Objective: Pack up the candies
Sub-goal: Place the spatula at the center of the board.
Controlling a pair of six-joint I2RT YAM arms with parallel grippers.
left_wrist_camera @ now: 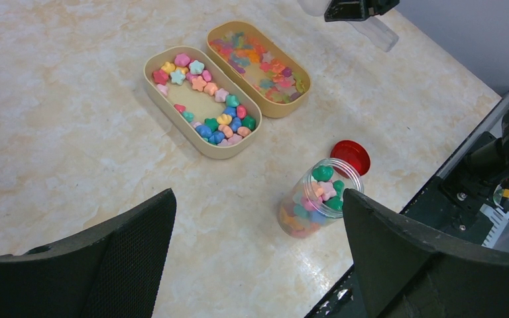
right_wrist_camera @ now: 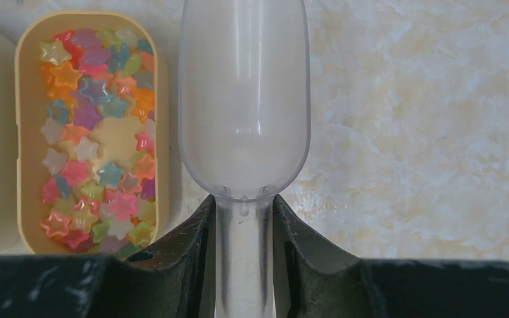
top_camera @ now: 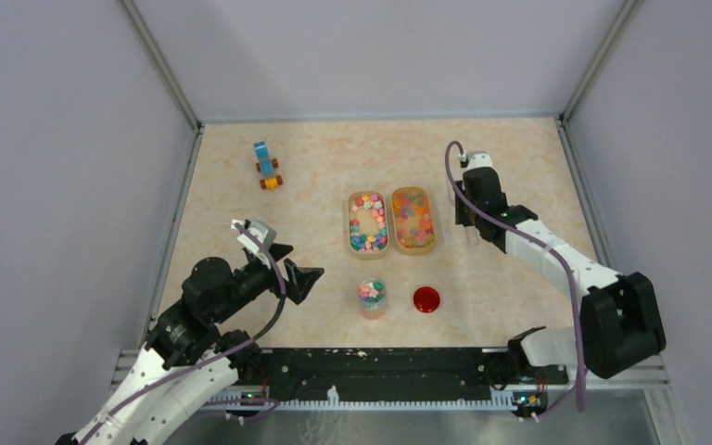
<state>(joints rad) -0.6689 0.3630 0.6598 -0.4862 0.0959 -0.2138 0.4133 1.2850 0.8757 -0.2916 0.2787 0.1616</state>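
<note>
1. Packed so far: the open jar (left_wrist_camera: 318,199), near the middle of the table's near edge, holds candies (left_wrist_camera: 222,122) piled close to its rim, as far as the left wrist view shows.
2. Left to pack: many candies lie in 2 oval trays set side by side at the table's centre. The left tray (top_camera: 349,227) has them ringed around a bare middle. The right tray (right_wrist_camera: 20,132) has a thin layer with a bare patch.
3. The red lid (left_wrist_camera: 350,156) lies flat on the table just beside the jar, on the side toward the right edge, so capping is not yet done. I judge the task to be partway through.
4. The right gripper (right_wrist_camera: 244,212) is clamped on a clear scoop (right_wrist_camera: 244,99), its 2 fingers pinching the handle just behind the bowl. The bowl is empty and sits just beside the right tray's outer rim, over bare table. Whether it touches the table I cannot tell.
5. The left gripper (left_wrist_camera: 257,218) has its jaws spread wide and holds nothing. It is near the left part of the near edge, aimed toward the jar but apart from it.
</note>
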